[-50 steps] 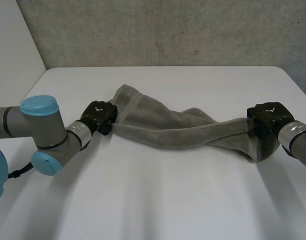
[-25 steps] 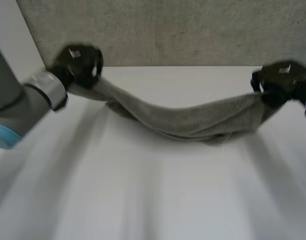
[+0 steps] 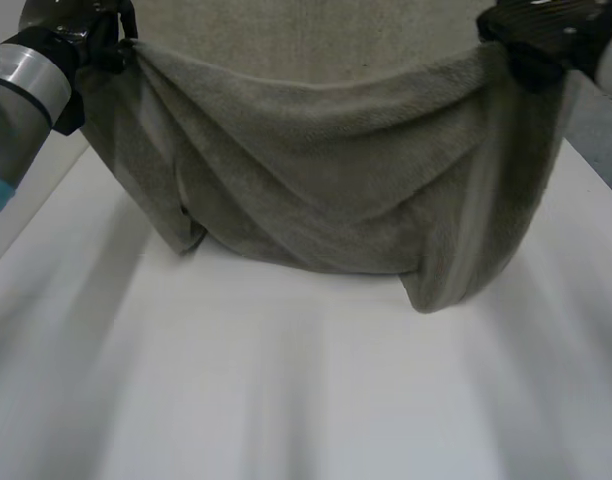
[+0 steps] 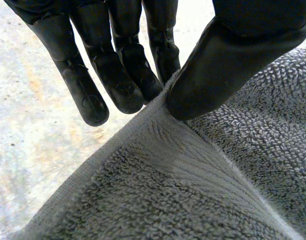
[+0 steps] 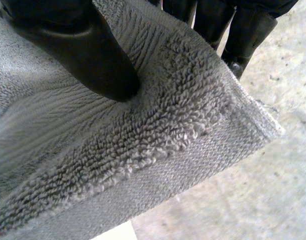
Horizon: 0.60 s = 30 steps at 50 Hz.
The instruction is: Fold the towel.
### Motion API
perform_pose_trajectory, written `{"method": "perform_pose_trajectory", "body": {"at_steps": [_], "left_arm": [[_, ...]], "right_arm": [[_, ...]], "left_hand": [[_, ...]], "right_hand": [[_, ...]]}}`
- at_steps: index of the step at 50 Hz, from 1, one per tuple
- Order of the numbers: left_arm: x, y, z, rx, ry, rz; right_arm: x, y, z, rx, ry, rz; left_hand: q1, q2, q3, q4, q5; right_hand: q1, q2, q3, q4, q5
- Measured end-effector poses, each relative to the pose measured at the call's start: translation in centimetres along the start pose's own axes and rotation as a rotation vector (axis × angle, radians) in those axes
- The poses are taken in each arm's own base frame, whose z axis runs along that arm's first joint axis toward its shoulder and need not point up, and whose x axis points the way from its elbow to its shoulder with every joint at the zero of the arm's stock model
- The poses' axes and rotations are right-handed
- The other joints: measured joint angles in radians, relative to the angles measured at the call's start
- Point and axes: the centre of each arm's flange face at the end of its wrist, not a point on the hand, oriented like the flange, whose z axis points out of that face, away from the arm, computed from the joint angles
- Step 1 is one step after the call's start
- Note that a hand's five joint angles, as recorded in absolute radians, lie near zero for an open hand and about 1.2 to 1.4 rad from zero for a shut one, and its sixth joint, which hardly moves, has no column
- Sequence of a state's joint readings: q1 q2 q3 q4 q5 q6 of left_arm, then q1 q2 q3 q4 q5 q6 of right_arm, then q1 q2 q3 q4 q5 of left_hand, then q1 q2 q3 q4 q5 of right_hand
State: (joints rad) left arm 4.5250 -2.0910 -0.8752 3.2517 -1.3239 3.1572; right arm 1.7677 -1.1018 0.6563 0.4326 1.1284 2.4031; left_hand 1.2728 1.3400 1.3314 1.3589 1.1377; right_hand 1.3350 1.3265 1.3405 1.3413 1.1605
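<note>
- The grey terry towel (image 3: pixel 326 190) hangs spread between the two hands, above the white table (image 3: pixel 286 400).
- The left hand (image 3: pixel 91 30) has one upper corner and the right hand (image 3: pixel 536 35) has the other, well apart from each other.
- The top edge of the towel sags in a shallow curve between the two holds.
- Below that edge the cloth falls in loose diagonal folds. One low point is on the left arm's side and a deeper one is on the right arm's side (whether either tip touches the table, I cannot tell).
- The left arm (image 3: pixel 21 85) shows its silver wrist band just behind its hand.
- In the left wrist view, the thumb (image 4: pixel 233 55) presses the towel's hemmed edge (image 4: pixel 158 125) against the straight fingers (image 4: pixel 118 75), so the hand pinches the cloth right at the corner. One finger stands clear to the side.
- In the right wrist view, the thumb (image 5: pixel 78 50) lies on the looped pile of the towel (image 5: pixel 143 140) with the fingers (image 5: pixel 243 35) behind the cloth. This is also a pinch, set just in from the flat woven hem and the corner.
- A speckled grey surface (image 4: pixel 33 125) lies beyond both hands.
</note>
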Motion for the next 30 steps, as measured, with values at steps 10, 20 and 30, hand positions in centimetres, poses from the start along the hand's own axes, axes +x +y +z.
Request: {"method": "perform_pose_trajectory", "body": {"at_steps": [10,20,30], "left_arm": [[-1.5,-2.7,5.1,0.284,-0.052,0.062],[-1.6,-10.1,6.0,0.675,-0.073,0.093],[-2.0,0.2,5.0,0.347,0.037,-0.002]], "right_arm": [[1.3,-2.8,6.2,0.267,0.32,-0.043],[5.4,-8.5,6.3,0.698,0.575,0.083],[-1.3,-0.8,8.5,0.37,0.242,0.177]], "left_hand": [[0.001,0.0,0.0,0.0,0.0],[0.001,0.0,0.0,0.0,0.0],[0.002,0.0,0.0,0.0,0.001]], "right_hand": [[0.0,0.009,0.0,0.0,0.0],[0.0,0.009,0.0,0.0,0.0],[0.001,0.009,0.0,0.001,0.005]]}}
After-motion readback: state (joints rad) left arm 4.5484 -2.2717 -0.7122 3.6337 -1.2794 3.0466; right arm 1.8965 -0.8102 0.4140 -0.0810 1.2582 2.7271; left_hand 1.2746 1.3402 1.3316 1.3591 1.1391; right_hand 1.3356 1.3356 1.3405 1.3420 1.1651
